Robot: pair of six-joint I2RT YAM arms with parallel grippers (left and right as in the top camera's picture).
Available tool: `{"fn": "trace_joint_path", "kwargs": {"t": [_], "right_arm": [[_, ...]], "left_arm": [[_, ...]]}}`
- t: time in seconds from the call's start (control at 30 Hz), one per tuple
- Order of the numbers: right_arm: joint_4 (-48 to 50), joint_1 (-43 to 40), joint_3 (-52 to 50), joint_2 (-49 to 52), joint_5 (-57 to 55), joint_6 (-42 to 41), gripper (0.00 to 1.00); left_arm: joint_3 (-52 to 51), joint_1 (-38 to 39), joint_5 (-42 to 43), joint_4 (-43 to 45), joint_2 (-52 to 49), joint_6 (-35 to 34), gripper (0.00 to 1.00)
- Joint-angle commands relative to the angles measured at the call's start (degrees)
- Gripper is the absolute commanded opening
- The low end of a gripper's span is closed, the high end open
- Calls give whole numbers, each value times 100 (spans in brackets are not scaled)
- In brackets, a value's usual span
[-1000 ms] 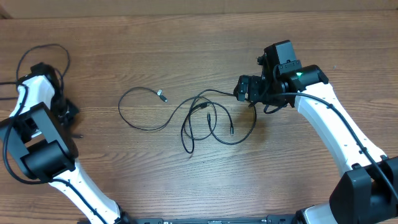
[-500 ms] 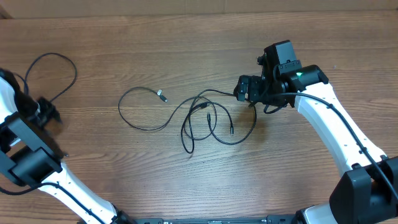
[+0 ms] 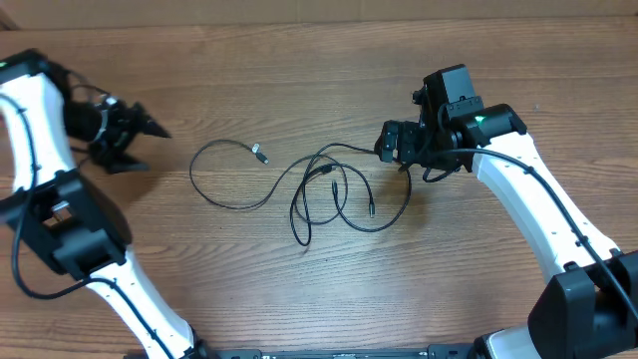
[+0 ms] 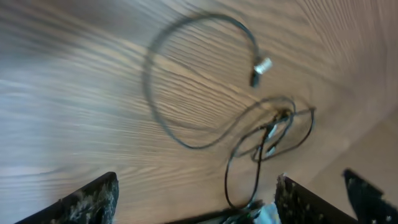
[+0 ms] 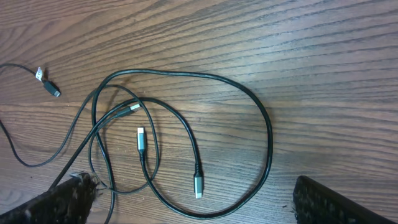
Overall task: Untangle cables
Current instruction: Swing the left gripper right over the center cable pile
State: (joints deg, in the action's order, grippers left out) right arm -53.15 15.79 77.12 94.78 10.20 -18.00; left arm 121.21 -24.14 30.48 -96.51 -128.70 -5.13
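Since earlier: left arm [image 3: 35, 110] swung up from table edge, and left claw [image 3: 157, 151] went from pinched to spread wide, empty, pointing toward cables [image 3: 339, 194]. Wooden table [image 3: 299, 60]. Right claw [image 3: 385, 143] wide, empty, at tangle's right end. Cables mid-table: thin black crossing loops, well apart from left claw. Silver-tipped plugs [image 5: 140, 138] inside loops.

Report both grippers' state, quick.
Left gripper: open, holding nothing.
Right gripper: open, not holding the cables.
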Motion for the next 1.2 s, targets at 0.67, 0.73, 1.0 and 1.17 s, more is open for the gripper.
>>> {"fn": "trace_joint_path", "kwargs": {"t": [0.67,0.73,1.0,1.17], "right_arm": [[20,-11,-31,20,-31,0,100],[20,-11,-31,20,-31,0,100],[20,-11,-31,20,-31,0,100],[20,-11,-31,20,-17,-2,100]], "left_arm": [[-234,3893,385,-35,219,-297,65],[-234,4170,205,-35,249,-356,65],[-234,4957,-1167,210,249,-1445,68],[-234,5243,-1631,380,249,-1567,72]]}}
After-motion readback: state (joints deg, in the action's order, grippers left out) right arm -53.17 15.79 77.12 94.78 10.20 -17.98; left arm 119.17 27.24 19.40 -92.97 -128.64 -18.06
